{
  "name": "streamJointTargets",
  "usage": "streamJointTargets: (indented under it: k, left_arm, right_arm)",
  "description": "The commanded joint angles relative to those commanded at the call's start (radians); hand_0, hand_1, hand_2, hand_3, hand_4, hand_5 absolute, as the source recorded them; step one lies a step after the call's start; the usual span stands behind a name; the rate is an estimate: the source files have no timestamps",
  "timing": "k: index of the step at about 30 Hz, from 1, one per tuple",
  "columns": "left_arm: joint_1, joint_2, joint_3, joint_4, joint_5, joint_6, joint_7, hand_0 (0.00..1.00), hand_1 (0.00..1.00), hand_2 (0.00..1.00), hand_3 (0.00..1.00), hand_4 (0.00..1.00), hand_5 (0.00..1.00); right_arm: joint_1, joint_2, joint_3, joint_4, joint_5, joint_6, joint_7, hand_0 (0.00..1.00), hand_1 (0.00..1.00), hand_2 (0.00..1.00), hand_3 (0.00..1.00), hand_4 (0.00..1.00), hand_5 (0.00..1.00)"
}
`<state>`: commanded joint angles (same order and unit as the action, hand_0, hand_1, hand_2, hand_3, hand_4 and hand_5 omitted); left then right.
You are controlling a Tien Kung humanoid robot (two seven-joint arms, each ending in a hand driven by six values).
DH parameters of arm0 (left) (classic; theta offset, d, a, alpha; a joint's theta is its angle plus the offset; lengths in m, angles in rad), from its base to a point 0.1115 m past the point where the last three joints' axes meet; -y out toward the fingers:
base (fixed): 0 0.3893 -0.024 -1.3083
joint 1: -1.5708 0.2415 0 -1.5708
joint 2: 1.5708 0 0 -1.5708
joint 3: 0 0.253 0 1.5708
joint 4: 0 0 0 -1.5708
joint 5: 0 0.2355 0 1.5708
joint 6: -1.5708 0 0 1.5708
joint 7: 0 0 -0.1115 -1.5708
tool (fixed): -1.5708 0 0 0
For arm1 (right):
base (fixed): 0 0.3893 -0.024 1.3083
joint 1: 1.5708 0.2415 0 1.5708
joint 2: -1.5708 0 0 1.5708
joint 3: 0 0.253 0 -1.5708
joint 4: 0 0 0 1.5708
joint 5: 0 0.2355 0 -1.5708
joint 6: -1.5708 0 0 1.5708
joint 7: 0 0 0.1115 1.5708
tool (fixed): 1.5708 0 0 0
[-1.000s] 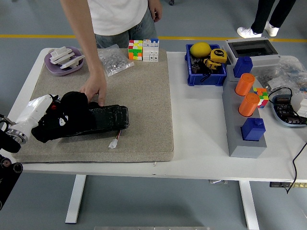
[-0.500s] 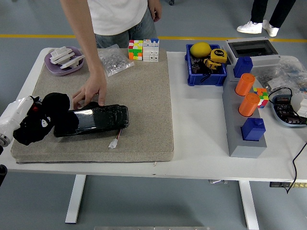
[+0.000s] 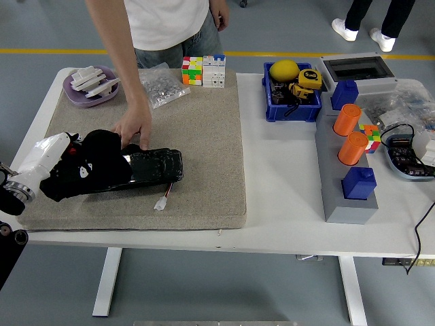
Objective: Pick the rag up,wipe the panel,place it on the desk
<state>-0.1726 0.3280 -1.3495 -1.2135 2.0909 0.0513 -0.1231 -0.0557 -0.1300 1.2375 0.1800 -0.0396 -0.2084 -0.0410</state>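
Observation:
A black rag (image 3: 102, 155) lies bunched over the left end of the glossy black panel (image 3: 155, 167), which rests on the beige mat (image 3: 204, 136). My left hand (image 3: 87, 168), with its white wrist cover (image 3: 42, 157), reaches in from the left edge and is shut on the rag, pressing it onto the panel. The rag hides most of my fingers. A person at the far side rests a hand (image 3: 132, 128) on the panel's far edge. A white plug on a short wire (image 3: 162, 202) lies just in front of the panel.
A purple dish (image 3: 90, 86), a bag of small parts (image 3: 162, 85) and a colour cube (image 3: 192, 70) sit along the mat's far edge. To the right stand a blue bin (image 3: 291, 102) and a grey fixture (image 3: 340, 197) with orange cylinders (image 3: 352, 147).
My left hand drew the rag left, off the panel's end, then swept it back right over the panel's left part. The person's hand stayed on the panel.

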Motion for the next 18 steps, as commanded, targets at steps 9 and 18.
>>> streamJointTargets:
  k: [9, 18]
  left_arm:
    - [-0.063, -0.030, 0.118, 0.008, -0.011, -0.002, 0.003, 0.268, 0.312, 0.514, 0.474, 0.543, 0.002]
    - [-0.126, -0.071, 0.234, 0.023, -0.030, -0.002, 0.003, 0.268, 0.312, 0.513, 0.474, 0.541, 0.002]
  right_arm:
    - [0.005, 0.000, 0.000, 0.000, -0.003, 0.001, -0.001, 0.767, 0.662, 0.671, 0.618, 0.998, 0.474]
    - [0.008, -0.007, -0.004, 0.000, -0.007, -0.001, -0.006, 0.767, 0.662, 0.670, 0.619, 0.998, 0.475]
